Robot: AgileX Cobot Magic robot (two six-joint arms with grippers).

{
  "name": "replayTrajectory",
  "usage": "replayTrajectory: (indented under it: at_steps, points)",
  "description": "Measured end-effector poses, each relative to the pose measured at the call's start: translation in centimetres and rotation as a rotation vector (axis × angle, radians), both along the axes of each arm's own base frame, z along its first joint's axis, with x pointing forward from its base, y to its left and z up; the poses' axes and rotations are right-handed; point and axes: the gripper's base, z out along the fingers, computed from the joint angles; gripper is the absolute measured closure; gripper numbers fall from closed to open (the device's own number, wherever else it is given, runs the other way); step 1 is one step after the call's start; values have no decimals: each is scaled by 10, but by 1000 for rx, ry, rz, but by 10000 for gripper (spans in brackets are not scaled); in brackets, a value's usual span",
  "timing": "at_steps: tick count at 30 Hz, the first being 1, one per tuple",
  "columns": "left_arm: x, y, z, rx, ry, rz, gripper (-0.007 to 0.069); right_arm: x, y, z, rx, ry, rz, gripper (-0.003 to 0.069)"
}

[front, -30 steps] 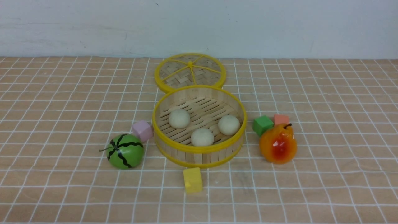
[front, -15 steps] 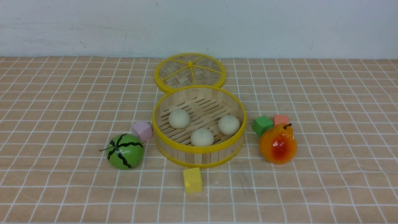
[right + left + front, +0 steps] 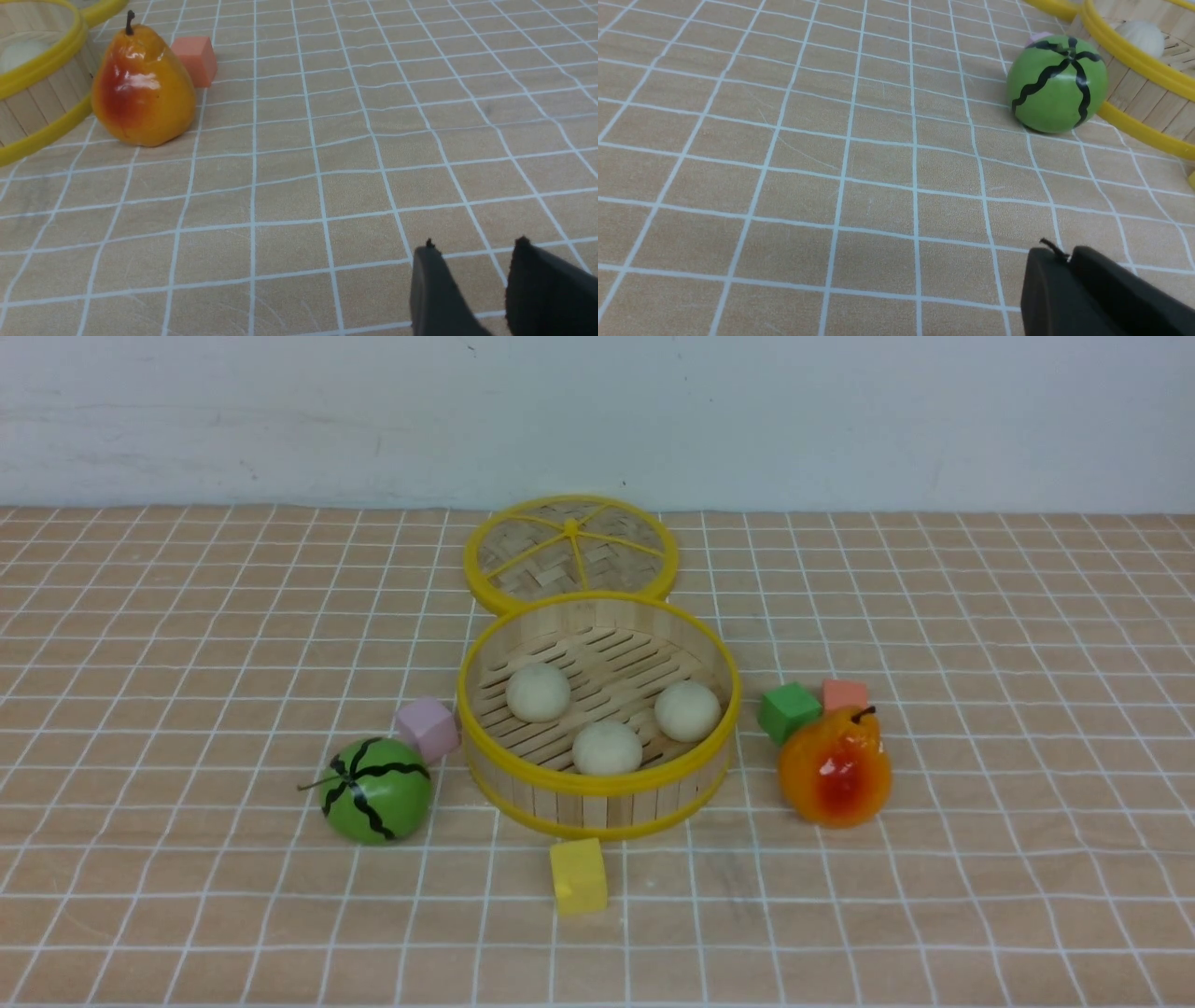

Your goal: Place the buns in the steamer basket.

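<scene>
The steamer basket (image 3: pixel 597 795) stands mid-table; its yellow rim shows in the left wrist view (image 3: pixel 1134 58) and the right wrist view (image 3: pixel 42 70). Three off-white buns lie on its slatted floor: one at the left (image 3: pixel 538 692), one at the front (image 3: pixel 607 748), one at the right (image 3: pixel 687 710). One bun shows in the left wrist view (image 3: pixel 1141 37). No gripper shows in the front view. My left gripper (image 3: pixel 1066 256) is shut and empty, over bare cloth near the watermelon ball. My right gripper (image 3: pixel 474 249) is open and empty, over bare cloth away from the pear.
A flat woven disc (image 3: pixel 570 552) lies behind the basket. A green watermelon ball (image 3: pixel 375 791) and pink cube (image 3: pixel 427 728) sit at its left. A yellow cube (image 3: pixel 579 875) is in front. A green cube (image 3: pixel 789 711), orange cube (image 3: pixel 845 694) and pear (image 3: pixel 834 767) sit at its right.
</scene>
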Motion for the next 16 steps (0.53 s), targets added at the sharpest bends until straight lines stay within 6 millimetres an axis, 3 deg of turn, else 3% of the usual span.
replayTrajectory:
  at_steps: [16]
  points:
    - [0,0,0,0,0,0,556,0,0,0,0,0,0,419]
